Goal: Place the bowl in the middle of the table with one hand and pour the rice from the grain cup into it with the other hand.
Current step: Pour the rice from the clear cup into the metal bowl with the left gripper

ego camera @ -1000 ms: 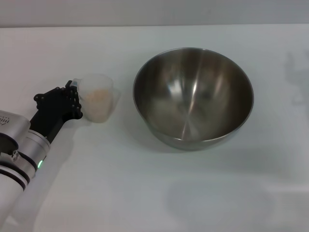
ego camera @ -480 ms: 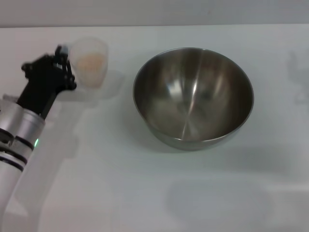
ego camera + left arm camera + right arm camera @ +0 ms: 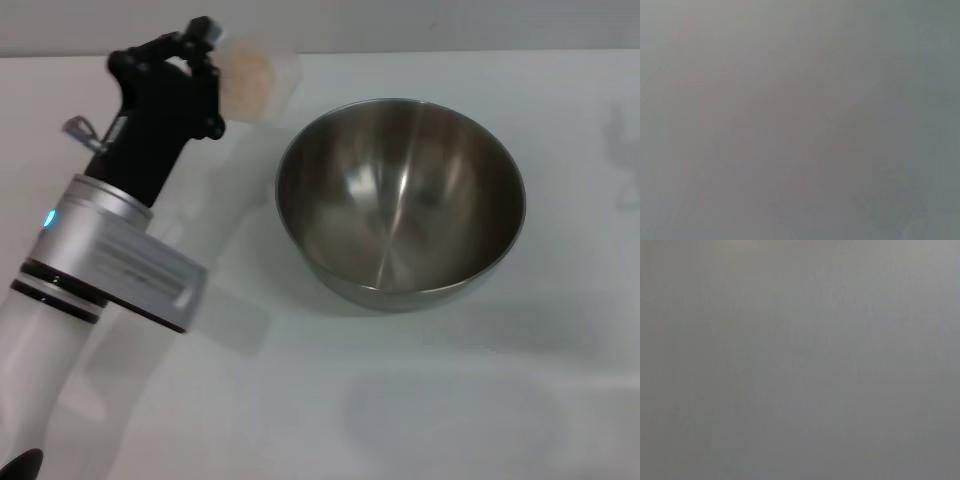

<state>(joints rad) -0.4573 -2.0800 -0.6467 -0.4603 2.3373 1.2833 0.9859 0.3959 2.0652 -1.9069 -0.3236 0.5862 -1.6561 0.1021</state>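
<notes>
Bowl sits about mid-table, empty, ready to receive. Left gripper holds the cup raised, clamped by its side, just beyond the bowl's left rim; rice inside. Open room lies between cup and rim. Right gripper unseen.

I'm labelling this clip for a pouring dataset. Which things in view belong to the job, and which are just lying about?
Part of the job:
- bowl, empty, on the table
- grain cup, lifted beside the bowl
- rice inside the cup
- left gripper, holding the cup

Lying about:
- nothing else shows; the right gripper is out of view
</notes>
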